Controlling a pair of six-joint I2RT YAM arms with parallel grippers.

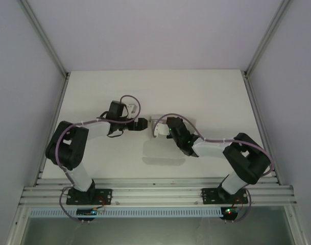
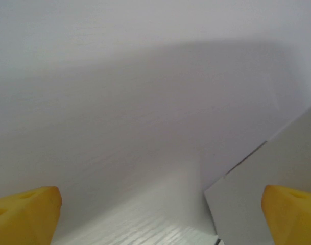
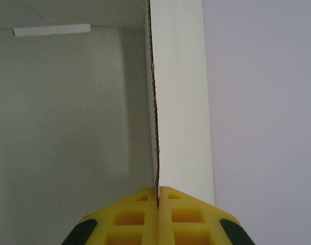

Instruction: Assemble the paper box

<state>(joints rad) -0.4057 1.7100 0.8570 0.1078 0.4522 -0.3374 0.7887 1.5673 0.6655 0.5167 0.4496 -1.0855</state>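
The right gripper (image 3: 158, 196) pinches one wall of the paper box (image 3: 181, 102) in its jaws, edge running straight ahead, while the left gripper (image 2: 160, 214), jaws spread, sits just beside it.

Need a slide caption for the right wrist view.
Close-up: right gripper, jaws shut on a wall edge of the box, its interior to the left.

White table (image 1: 211, 97) (matte, evenly lit) enclosed by pale walls (image 1: 155, 30); aluminium rails (image 1: 155, 195) seemingly edge its near side.
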